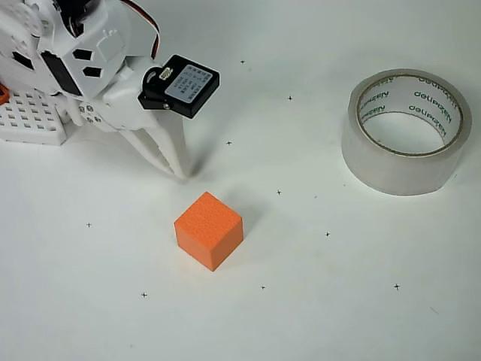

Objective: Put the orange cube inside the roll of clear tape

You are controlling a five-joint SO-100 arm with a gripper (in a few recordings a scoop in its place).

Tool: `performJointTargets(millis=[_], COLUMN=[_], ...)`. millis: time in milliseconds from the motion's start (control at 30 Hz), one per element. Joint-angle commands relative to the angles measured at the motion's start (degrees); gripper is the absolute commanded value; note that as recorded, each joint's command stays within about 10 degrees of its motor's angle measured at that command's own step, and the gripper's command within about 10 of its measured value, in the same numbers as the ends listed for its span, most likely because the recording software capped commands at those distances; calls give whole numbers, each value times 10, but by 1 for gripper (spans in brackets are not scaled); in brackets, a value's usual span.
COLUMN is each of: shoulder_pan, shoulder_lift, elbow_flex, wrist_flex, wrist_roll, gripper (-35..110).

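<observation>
In the overhead view the orange cube (209, 230) sits on the white worktop (338, 301) near the middle, apart from everything else. The tape roll (406, 131) lies flat far to the right, its hole facing up. The white pincer (174, 167) points down at upper left, its tips just above the cube, fingers close together and holding nothing. A white perforated block (30, 120) sits at the left edge.

Orange cube (209, 230) on table; clear tape roll (406, 132) flat, well apart.
</observation>
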Motion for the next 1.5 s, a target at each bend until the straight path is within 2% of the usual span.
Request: performJointTargets(millis=[0,133,267,567,833,1133,1467], shoulder_pan=[42,42,42,40,38,34,36], shoulder_lift=[2,2,2,-9,-217,-294,-359], elbow_flex=[-100,-106,-106,-110,-227,-320,-359], wrist_flex=[-100,-187,-294,-296,-299,-296,-287], wrist_roll=[83,83,83,81,51,26,14], gripper=[11,19,20,20,20,34,38])
